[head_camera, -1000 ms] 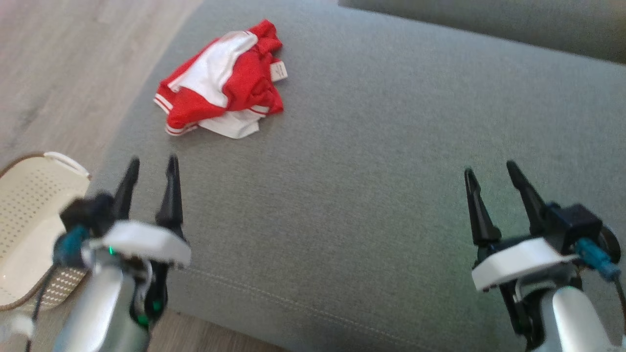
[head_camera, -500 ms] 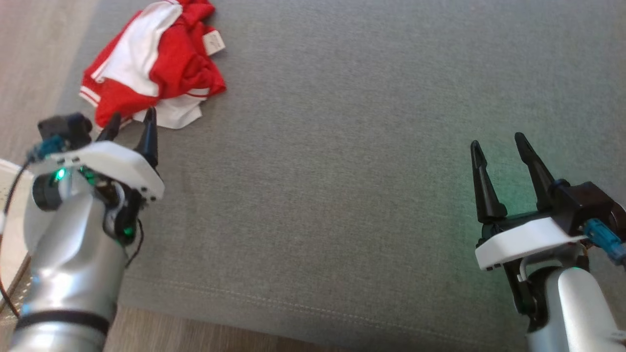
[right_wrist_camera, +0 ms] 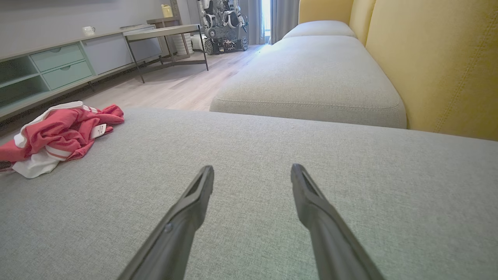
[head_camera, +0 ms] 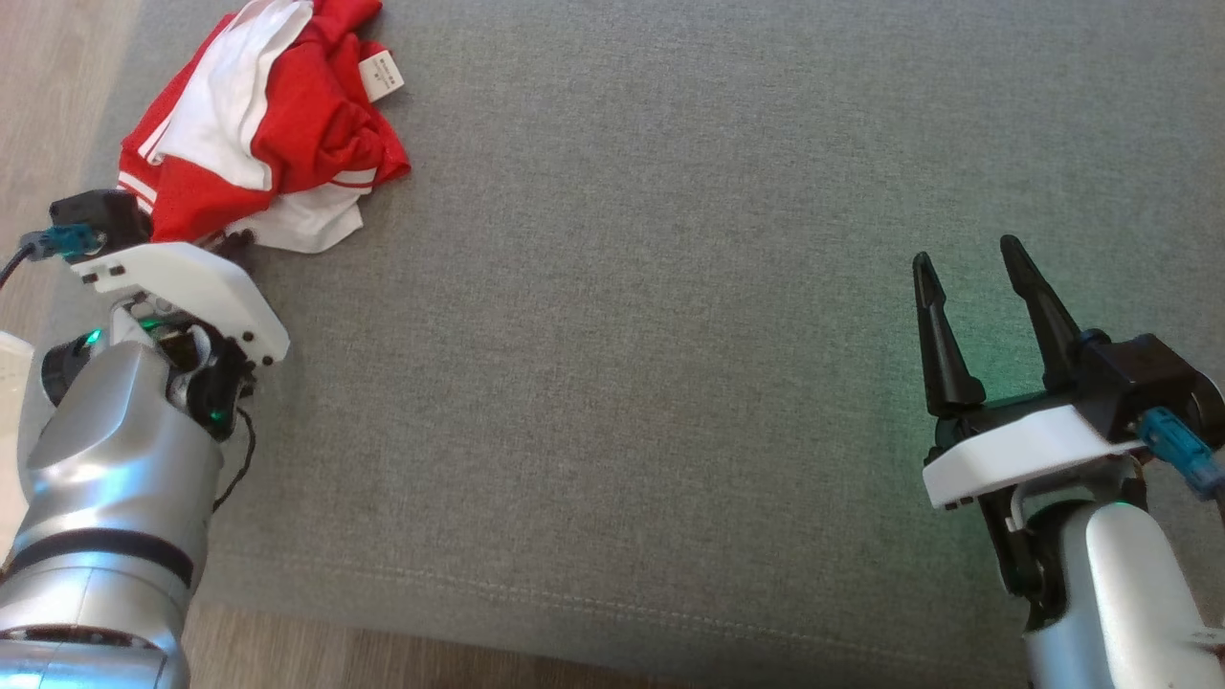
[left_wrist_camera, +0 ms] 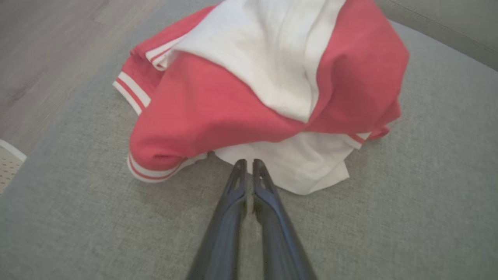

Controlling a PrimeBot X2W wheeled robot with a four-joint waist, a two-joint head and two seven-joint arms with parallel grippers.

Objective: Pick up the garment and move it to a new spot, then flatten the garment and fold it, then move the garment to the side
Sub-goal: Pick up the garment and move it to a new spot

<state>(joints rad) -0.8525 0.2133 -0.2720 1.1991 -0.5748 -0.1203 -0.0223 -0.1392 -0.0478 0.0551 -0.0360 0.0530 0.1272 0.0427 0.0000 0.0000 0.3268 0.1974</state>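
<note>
A crumpled red and white garment [head_camera: 258, 144] lies at the far left of the grey sofa cushion [head_camera: 670, 335], close to the cushion's left edge. My left gripper [head_camera: 233, 241] reaches to its near hem. In the left wrist view the garment [left_wrist_camera: 241, 101] bulks just beyond the left gripper [left_wrist_camera: 247, 162], whose fingers are shut together with their tips at the white hem; no cloth shows between them. My right gripper [head_camera: 967, 260] hovers open over bare cushion at the right, far from the garment [right_wrist_camera: 58, 136]. Nothing sits between the spread fingers of the right gripper [right_wrist_camera: 253, 171].
Wood floor [head_camera: 57, 86] runs along the cushion's left and front edges. A perforated white basket [left_wrist_camera: 7, 163] stands on the floor at the left. A second grey cushion [right_wrist_camera: 311, 77] and a yellow backrest [right_wrist_camera: 439, 62] lie beyond. A cabinet [right_wrist_camera: 58, 66] and a metal-legged table [right_wrist_camera: 167, 35] stand across the room.
The head camera has shifted, sliding the scene up and left. My left arm has reached forward to the garment's near hem and its fingers have shut. The right gripper stays open.
</note>
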